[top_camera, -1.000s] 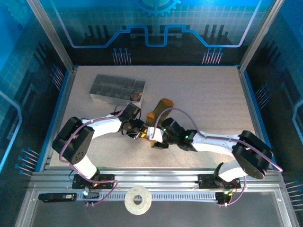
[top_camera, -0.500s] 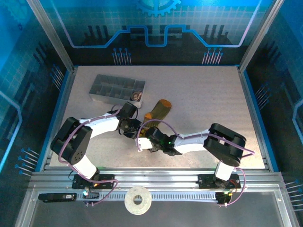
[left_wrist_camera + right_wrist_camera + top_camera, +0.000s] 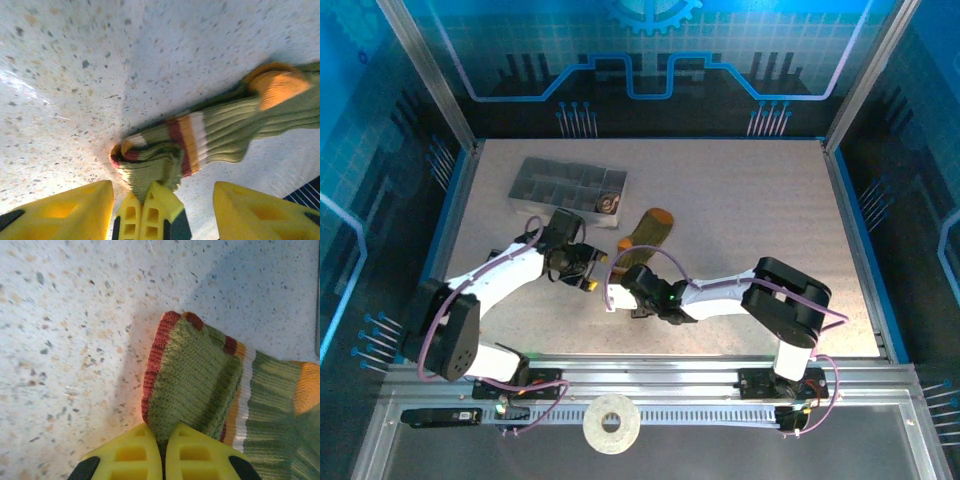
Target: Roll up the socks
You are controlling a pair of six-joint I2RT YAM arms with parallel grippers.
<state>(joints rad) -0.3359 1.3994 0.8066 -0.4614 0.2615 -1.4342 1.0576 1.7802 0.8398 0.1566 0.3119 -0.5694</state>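
1. A grey compartmented plastic tray sits toward the far-left part of the pale speckled table. A small brown-beige bundle lies in the tray's right-end compartment.
2. An olive-green ribbed sock with a mustard-orange toe and cream, orange and red stripes lies near the table's middle, just beside the tray's right end, its cuff folded over.
3. The right gripper has its yellow jaws pinching that cuff. The left gripper has its jaws spread on either side.

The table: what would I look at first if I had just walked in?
The olive-green sock jumps out first, lying in the middle of the table with its orange toe and striped cuff. The right gripper has its bright yellow fingers shut on the sock's bunched cuff end, and the left gripper stands open right beside it. A grey tray sits further back on the left.
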